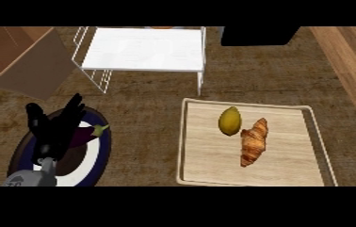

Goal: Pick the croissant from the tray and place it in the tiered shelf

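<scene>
The counter (139, 103) is a dark brown, mottled surface, and on its far side stands the tiered shelf (146, 49), a white wire frame with a flat white top. Near the lower right lies a pale wooden tray (201, 165) with a raised rim. On this tray rest 2 things: a yellow lemon (230, 120) and, just beside it to the right, the croissant (254, 141).

Only 1 hand shows. The left hand (55, 129) stands at the lower left above a dark-rimmed plate (101, 165), with its fingers straight and pointing up, holding nothing; it looks to be resting. A purple eggplant (89, 134) lies on the plate, partly behind the hand. The right hand does not show in the view.

The croissant lies well apart from the left hand, far to its right, across the tray's left rim. I judge that the right hand, coming from the lower right edge, would be the nearer one for this pick. The long axis of the croissant runs almost from near to far, leaning a little: its far tip points up and slightly right, its near tip down and slightly left. The shelf lies beyond it, to the far left.
</scene>
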You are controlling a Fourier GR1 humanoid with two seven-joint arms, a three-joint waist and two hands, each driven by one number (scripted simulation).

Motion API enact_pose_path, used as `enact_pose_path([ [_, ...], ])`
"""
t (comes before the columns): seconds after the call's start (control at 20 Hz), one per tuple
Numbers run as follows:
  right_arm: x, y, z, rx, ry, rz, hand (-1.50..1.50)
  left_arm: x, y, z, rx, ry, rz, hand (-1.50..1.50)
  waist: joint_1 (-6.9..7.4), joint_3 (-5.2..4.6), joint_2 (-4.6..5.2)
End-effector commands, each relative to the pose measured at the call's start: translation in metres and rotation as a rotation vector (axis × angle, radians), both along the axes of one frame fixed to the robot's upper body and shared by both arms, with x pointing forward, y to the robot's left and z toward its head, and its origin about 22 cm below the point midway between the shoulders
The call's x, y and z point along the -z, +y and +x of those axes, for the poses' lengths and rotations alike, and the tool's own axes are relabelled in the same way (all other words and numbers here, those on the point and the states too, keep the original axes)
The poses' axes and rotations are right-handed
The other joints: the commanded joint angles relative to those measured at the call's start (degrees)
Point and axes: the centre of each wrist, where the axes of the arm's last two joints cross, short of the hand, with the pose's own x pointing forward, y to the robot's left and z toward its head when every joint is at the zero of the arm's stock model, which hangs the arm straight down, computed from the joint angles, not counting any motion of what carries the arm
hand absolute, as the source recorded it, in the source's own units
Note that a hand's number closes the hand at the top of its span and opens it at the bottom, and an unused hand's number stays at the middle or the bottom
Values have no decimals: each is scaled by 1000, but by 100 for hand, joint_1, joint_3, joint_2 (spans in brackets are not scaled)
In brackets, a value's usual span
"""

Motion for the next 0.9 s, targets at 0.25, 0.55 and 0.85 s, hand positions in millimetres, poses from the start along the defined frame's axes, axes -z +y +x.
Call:
enact_pose_path([
  [0.25,-73,19,1,82,201,29,-150,5,-13,-2,57,32,-3,0,353,-42,126],
  [0.55,-71,8,34,183,318,-16,-150,18,-23,1,62,43,-12,0,458,-54,180],
  [0.85,-70,26,74,190,456,8,-150,4,-28,5,82,24,-3,0,510,-38,132],
])
